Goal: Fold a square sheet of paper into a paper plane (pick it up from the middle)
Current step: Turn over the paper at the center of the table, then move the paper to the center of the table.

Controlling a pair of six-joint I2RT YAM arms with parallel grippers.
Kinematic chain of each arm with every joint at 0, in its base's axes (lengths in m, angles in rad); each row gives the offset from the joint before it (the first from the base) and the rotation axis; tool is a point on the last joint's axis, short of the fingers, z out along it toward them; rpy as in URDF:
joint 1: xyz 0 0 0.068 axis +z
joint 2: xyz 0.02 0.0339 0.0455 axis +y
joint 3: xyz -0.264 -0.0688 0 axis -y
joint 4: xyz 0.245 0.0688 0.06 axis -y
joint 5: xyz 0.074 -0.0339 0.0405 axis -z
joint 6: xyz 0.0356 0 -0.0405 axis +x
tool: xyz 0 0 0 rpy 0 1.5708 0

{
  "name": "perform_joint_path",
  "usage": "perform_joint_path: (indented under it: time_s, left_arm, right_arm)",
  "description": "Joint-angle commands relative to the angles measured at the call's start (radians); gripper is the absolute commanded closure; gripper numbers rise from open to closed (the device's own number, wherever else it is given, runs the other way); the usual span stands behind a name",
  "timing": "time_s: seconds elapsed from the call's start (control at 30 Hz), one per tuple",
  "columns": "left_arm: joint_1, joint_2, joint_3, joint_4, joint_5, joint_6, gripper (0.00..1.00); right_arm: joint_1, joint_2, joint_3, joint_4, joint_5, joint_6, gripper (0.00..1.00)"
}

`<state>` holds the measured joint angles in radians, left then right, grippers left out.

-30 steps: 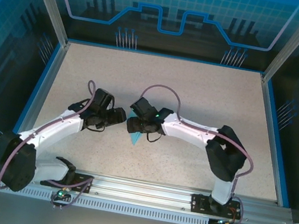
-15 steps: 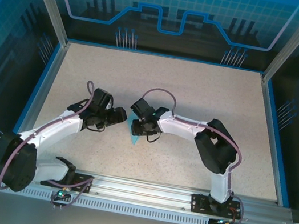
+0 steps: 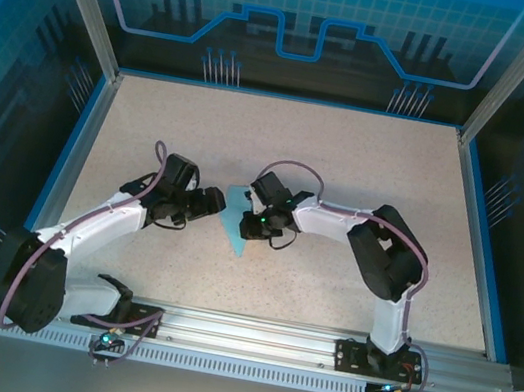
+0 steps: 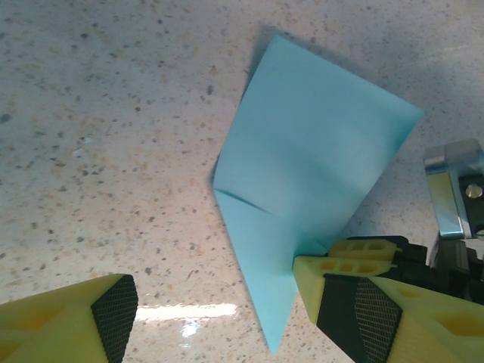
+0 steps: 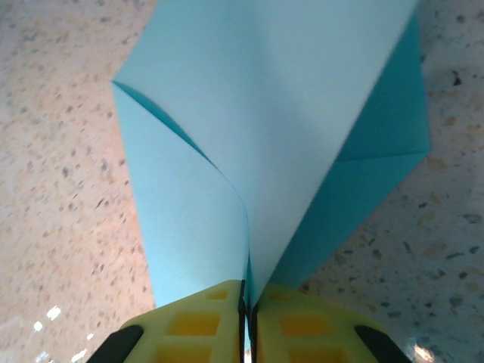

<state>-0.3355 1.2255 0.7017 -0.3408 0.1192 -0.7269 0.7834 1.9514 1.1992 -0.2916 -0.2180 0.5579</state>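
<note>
Light-blue, thin and plain, the sheet of paper (image 3: 232,217) lies near the middle of the table (image 3: 367,174), between the 2 arms, and it no longer has a square outline. At least 1 fold looks made: the left wrist view shows a broad angular panel at the far end, a short crease across the waist and a narrow point toward the camera (image 4: 302,174). It is not a slim dart with wings, so I judge the task partly done, with the narrowing folds and wing creases left to make.

The right gripper (image 5: 247,302) has its fingers pressed together on the paper, pinching an edge where a flap rises off the table and curls upward (image 5: 287,151). The darker underlayer lies flat beneath, with a crease running out to a corner on the right. The lifted flap is bowed rather than creased, which suggests a fold in the making.

The left gripper (image 4: 227,314) hangs just beside the paper's pointed end, fingers spread wide and holding nothing. From above, both grippers sit close on either side of the sheet.
</note>
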Motion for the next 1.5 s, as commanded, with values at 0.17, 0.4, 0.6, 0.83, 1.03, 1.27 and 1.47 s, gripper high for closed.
perform_joint_path:
  time_s: [0.17, 0.4, 0.6, 0.83, 1.03, 1.27, 1.47]
  left_arm:
    - [0.01, -0.029, -0.078, 0.204, 0.252, 0.026, 0.27]
    - [0.009, 0.054, -0.082, 0.338, 0.328, 0.003, 0.44]
    - [0.0, 0.188, -0.036, 0.424, 0.347, -0.009, 0.62]
    - [0.0, 0.299, 0.043, 0.431, 0.329, 0.014, 0.71]
    - [0.016, 0.257, 0.047, 0.331, 0.191, 0.01, 0.69]
    - [0.07, 0.217, 0.0, 0.279, 0.133, -0.032, 0.68]
    - [0.076, 0.204, -0.006, 0.269, 0.147, -0.023, 0.67]
  right_arm:
    - [-0.102, -0.065, -0.025, -0.097, -0.213, -0.255, 0.89]
    - [-0.122, -0.062, -0.018, -0.125, -0.148, -0.239, 0.76]
    - [-0.122, -0.097, -0.032, -0.108, -0.058, -0.177, 0.7]
    - [-0.086, -0.233, -0.106, -0.043, 0.08, -0.088, 0.67]
    - [0.036, -0.239, -0.074, -0.038, 0.221, -0.008, 0.69]
    - [0.109, -0.082, 0.021, -0.06, 0.209, 0.042, 0.75]
    - [0.114, -0.025, 0.042, -0.124, 0.19, -0.021, 0.77]
